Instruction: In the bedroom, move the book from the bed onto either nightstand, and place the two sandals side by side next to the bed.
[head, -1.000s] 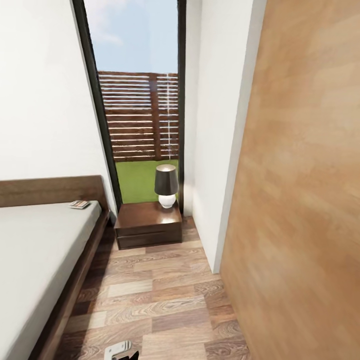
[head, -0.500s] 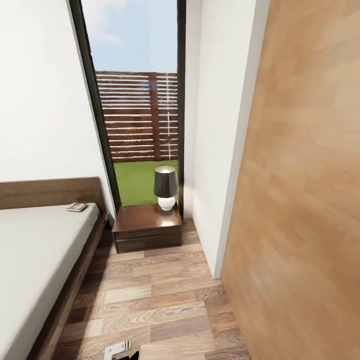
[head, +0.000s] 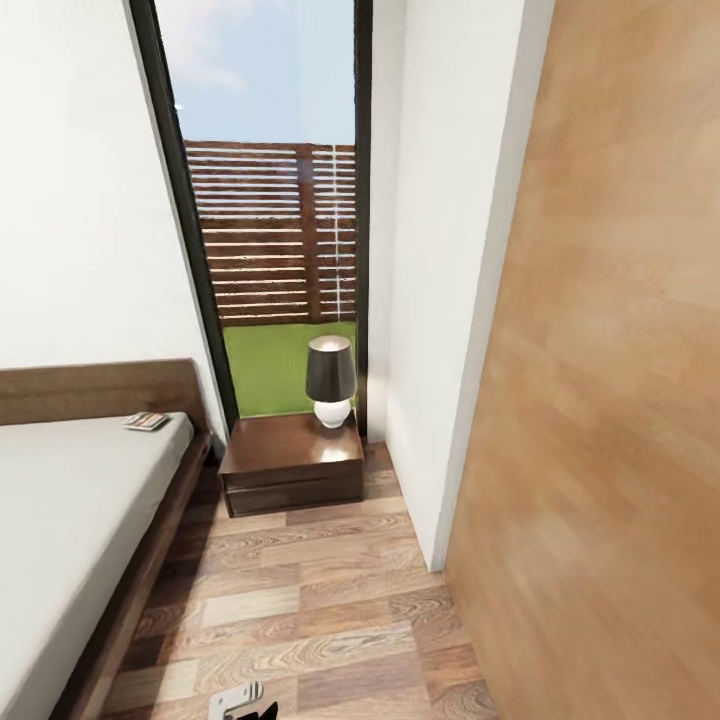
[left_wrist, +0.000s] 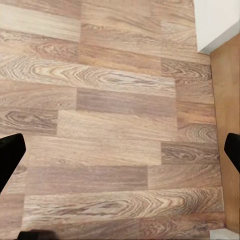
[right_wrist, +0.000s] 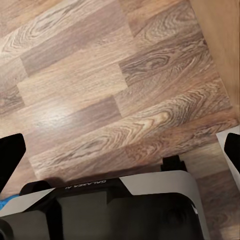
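The book (head: 147, 421) lies flat on the off-white mattress of the bed (head: 70, 520), close to the dark headboard at the far corner. Just right of the bed, under the tall window, stands a dark brown nightstand (head: 285, 455). My left gripper (left_wrist: 120, 152) hangs open above bare wood planks, its black fingertips (left_wrist: 10, 156) far apart. My right gripper (right_wrist: 120, 150) is open too, over the floor in front of my own base (right_wrist: 125, 200). The sandals are out of view, unless the tiny blue sliver (right_wrist: 4, 203) by the base is one; it is too small to tell.
A lamp (head: 330, 378) with a dark shade takes the nightstand's back right corner. A white wall end (head: 430, 300) and a brown door (head: 610, 400) close in on the right. A narrow strip of plank floor (head: 300, 600) runs between bed and door.
The whole head view has drifted a little, so the camera moved: bed, book and nightstand sit slightly more to the left and the door takes a little less of the picture. No object was shifted.
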